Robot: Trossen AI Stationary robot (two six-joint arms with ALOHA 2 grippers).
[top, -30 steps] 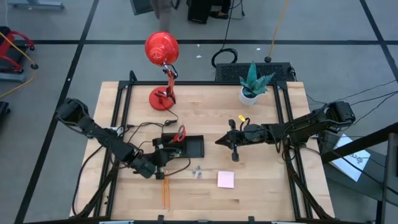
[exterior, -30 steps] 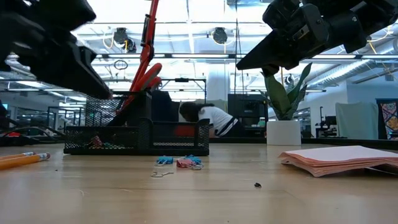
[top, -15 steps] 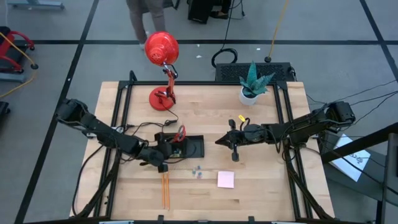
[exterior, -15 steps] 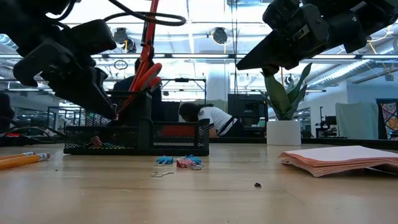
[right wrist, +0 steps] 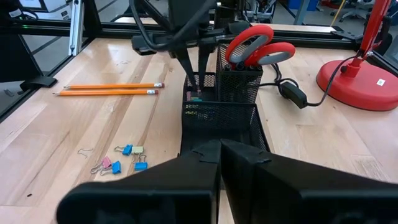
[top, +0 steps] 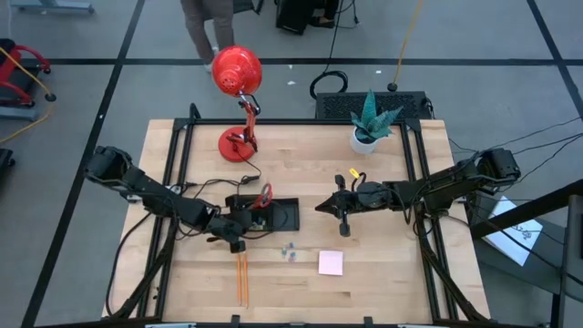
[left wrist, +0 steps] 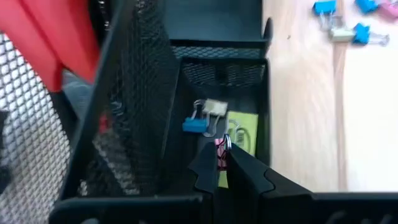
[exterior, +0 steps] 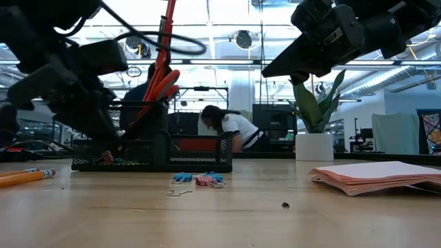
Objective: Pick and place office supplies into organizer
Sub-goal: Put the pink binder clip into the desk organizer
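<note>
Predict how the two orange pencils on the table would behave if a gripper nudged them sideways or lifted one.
The orange pencils look long, slim and rigid, so probably stiff and light. Lying flat on the smooth wooden table, they may well roll when nudged sideways. Being so slender, one could slip or pivot between narrow fingers.

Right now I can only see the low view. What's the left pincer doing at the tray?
Observer: The left pincer is down inside the tray, pinching a pink clip.
Child: Is anything else in there?
Observer: Yes, a blue clip lies beside a yellow piece.
Child: And the other pincer?
Observer: The right pincer is shut and empty. It waits to the tray's right, pointing at it.
</note>
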